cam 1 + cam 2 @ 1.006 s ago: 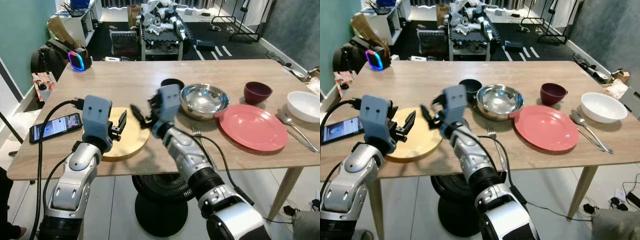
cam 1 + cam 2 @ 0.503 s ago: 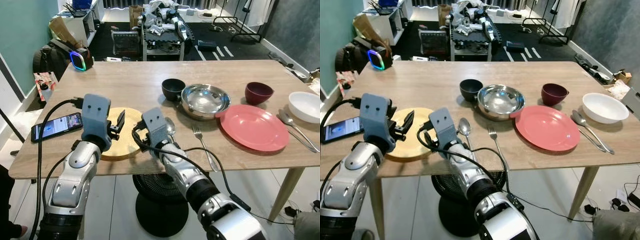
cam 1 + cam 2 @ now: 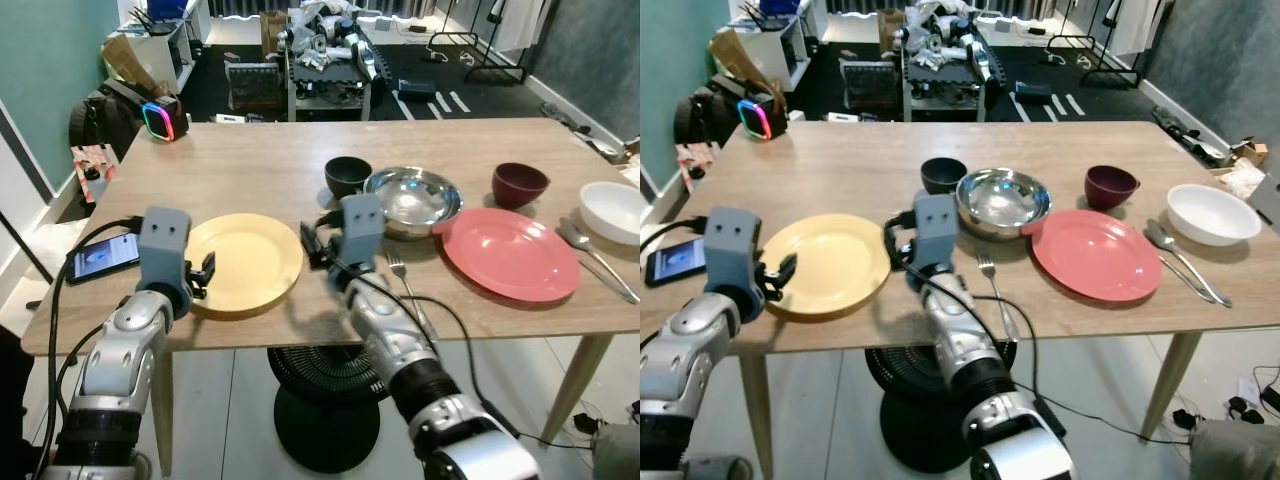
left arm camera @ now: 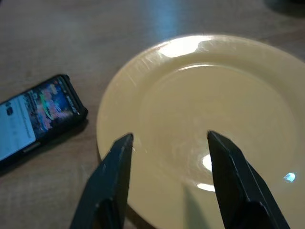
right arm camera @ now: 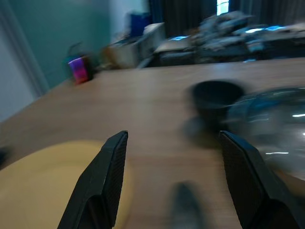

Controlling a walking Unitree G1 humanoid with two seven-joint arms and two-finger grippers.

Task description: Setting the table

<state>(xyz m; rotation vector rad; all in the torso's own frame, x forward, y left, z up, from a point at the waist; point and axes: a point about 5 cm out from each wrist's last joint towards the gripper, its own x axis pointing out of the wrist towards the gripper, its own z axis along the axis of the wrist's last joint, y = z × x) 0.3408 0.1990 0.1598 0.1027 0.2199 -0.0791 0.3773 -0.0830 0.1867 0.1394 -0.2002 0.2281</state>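
- My left gripper (image 4: 169,140) hovers over the near-left rim of the yellow plate (image 3: 245,262), fingers spread apart, holding nothing.
- The yellow plate lies flat on the wooden table (image 3: 260,165) near its front edge, with a phone (image 3: 100,255) just beside it to my left.
- My right gripper (image 5: 174,143) sits low over the table between the yellow plate and the steel bowl (image 3: 412,200), fingers wide apart and empty; its wrist view is blurred.
- A fork (image 3: 404,283) lies on the table by my right arm, long axis running from the front edge toward the steel bowl, tines at the far end.
- Farther right: a red plate (image 3: 511,253), a maroon bowl (image 3: 519,184), a white bowl (image 3: 610,211) and a spoon (image 3: 592,254); a black bowl (image 3: 348,176) stands left of the steel bowl.
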